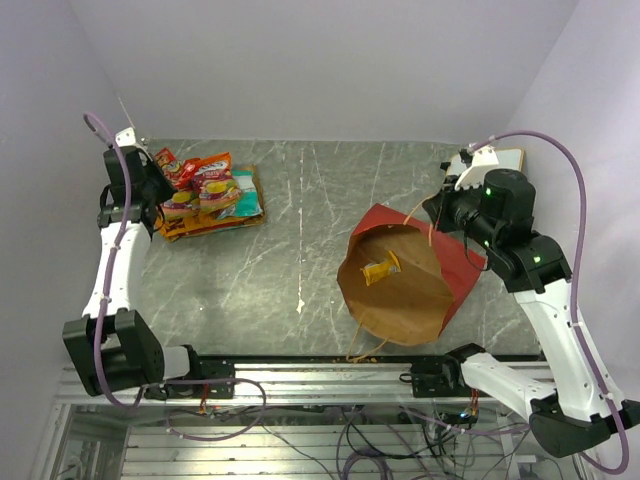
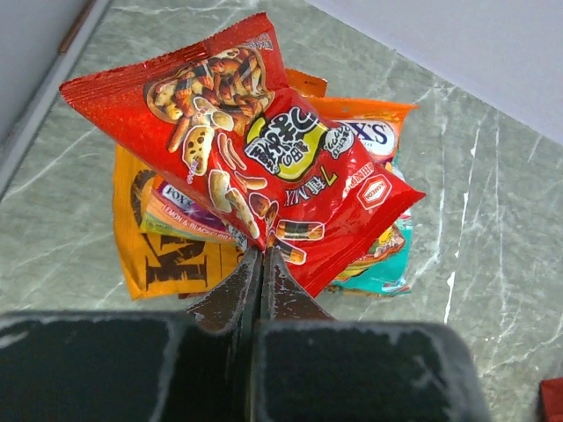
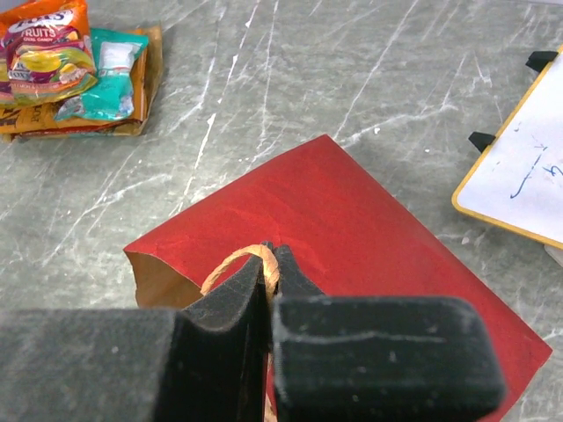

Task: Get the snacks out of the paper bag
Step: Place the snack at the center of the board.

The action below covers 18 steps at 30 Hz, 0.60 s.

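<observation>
My left gripper (image 2: 262,257) is shut on the lower edge of a red snack packet (image 2: 264,149), held over the pile of snacks (image 1: 212,197) at the far left. The flat orange chip bag (image 2: 157,257) lies at the bottom of that pile. In the top view the left gripper (image 1: 158,188) is at the pile's left edge. The paper bag (image 1: 400,285) lies on its side right of centre, its mouth toward the near edge. A yellow packet (image 1: 381,270) lies inside on the brown paper. My right gripper (image 3: 273,260) is shut on the bag's tan handle (image 3: 227,264), above the red outside (image 3: 352,220).
A white wood-framed board (image 3: 528,171) lies at the far right, just behind the bag; it also shows in the top view (image 1: 508,157). The bag's other handle (image 1: 362,350) hangs over the table's near edge. Walls close the left, back and right sides.
</observation>
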Motion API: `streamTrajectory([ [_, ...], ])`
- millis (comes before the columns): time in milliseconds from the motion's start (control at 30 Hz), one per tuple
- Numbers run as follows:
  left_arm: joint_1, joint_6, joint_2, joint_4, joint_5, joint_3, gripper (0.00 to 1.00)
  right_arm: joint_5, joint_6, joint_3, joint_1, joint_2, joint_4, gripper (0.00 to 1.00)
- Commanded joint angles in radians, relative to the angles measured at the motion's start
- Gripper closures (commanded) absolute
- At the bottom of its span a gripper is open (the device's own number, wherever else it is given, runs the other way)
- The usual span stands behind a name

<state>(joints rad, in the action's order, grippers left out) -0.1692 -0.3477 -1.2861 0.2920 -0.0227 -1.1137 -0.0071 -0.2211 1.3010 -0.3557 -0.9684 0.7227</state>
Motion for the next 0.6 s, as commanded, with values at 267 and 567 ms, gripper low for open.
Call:
streamTrajectory([
  [267, -0.135, 0.36, -0.07, -0.234, -0.372, 0.088, 0.93, 0.025, 0.032, 0.005, -0.003, 0.025, 0.002, 1.0],
  [567, -0.181, 0.535, -0.145, -0.33, -0.538, 0.157, 0.93, 0.007, 0.052, 0.038, -0.004, 0.003, 0.017, 1.0],
])
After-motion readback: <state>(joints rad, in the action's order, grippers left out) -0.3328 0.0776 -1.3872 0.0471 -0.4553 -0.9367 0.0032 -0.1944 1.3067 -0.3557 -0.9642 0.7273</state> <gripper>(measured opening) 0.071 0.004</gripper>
